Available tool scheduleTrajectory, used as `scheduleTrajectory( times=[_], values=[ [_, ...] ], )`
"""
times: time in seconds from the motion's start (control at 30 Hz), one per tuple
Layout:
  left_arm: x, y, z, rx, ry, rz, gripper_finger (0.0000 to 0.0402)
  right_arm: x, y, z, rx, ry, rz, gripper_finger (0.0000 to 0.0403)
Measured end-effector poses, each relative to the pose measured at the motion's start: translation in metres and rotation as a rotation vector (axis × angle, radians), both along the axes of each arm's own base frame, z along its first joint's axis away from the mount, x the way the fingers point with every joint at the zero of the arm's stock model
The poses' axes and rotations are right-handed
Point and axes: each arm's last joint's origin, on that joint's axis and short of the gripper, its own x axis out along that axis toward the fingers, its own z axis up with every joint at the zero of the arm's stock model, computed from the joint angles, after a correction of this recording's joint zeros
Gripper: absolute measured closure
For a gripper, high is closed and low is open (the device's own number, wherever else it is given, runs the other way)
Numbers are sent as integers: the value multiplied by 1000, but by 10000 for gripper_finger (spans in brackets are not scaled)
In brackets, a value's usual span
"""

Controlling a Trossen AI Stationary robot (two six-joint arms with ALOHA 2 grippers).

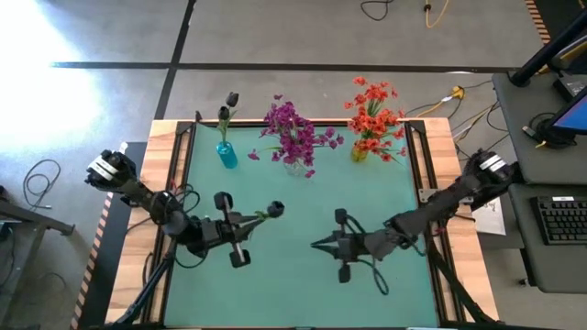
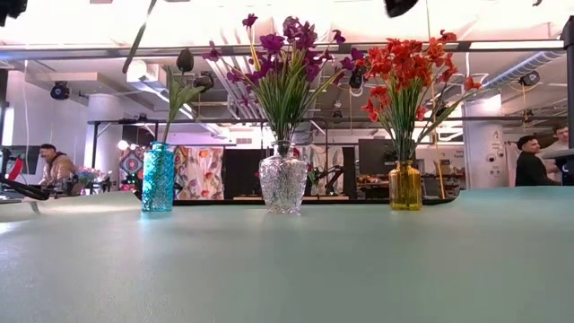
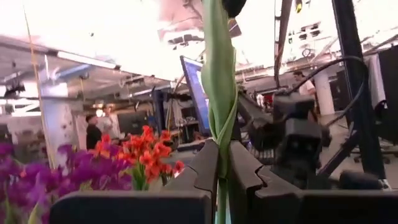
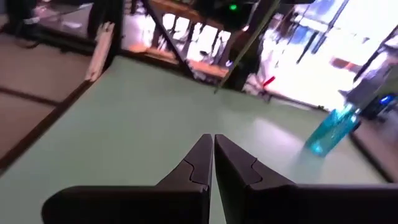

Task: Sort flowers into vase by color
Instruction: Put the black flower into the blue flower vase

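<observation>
Three vases stand along the table's far edge. A teal vase [image 1: 227,154] holds two dark bud flowers [image 1: 231,99]. A clear glass vase [image 1: 295,166] holds magenta-purple flowers [image 1: 293,133]. A yellow vase [image 1: 359,154] holds orange-red flowers [image 1: 376,115]. Left of the table's middle, my left gripper [image 1: 255,218] is shut on another dark-budded flower [image 1: 275,209]. My right gripper [image 1: 316,245] is shut and empty over the middle of the mat, its tips pointing toward the table's left. My left gripper pinches the flower's green stem and leaf [image 3: 220,163] between its two fingers [image 3: 202,165], some way below the bud [image 3: 233,6]. The fingers come from the table's left, about level. The bud end sticks out past them, and the flower is lifted clear of the mat.
The green mat [image 1: 303,284] lies bare in front of both grippers and toward the near edge. A wooden frame [image 1: 445,156] borders the mat. A desk with a keyboard [image 1: 559,220] stands to the right. People [image 2: 54,166] show in the room beyond the table.
</observation>
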Motion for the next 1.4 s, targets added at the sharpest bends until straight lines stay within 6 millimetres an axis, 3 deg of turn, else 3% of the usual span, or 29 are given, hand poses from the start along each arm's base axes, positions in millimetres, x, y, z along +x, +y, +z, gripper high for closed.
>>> scheduleTrajectory(
  times=[0.17, 0.33, 0.5, 0.67, 0.9, 1.13, 1.4],
  values=[
    [5, -2, -3, 82, -2, -42, 401, 20, -15, -10, -18, -42, -65, 383],
    [1, 0, -13, 132, 11, -91, 401, 23, -36, 10, 45, -149, -116, 361],
    [4, 13, -21, 101, -38, -232, 401, 25, -49, 29, 169, -268, -15, 314],
    [11, 15, -13, 51, -70, -255, 401, 23, -40, 33, 179, -295, 81, 248],
    [14, 15, -7, 103, -78, -224, 401, 22, -36, 31, 238, -293, 69, 183],
    [23, 8, -23, 51, -31, -297, 401, 24, -35, 42, 220, -372, 96, 163],
    [46, -3, -31, 79, -45, -215, 401, 49, -29, 40, 205, -372, 90, 163]
  ],
)
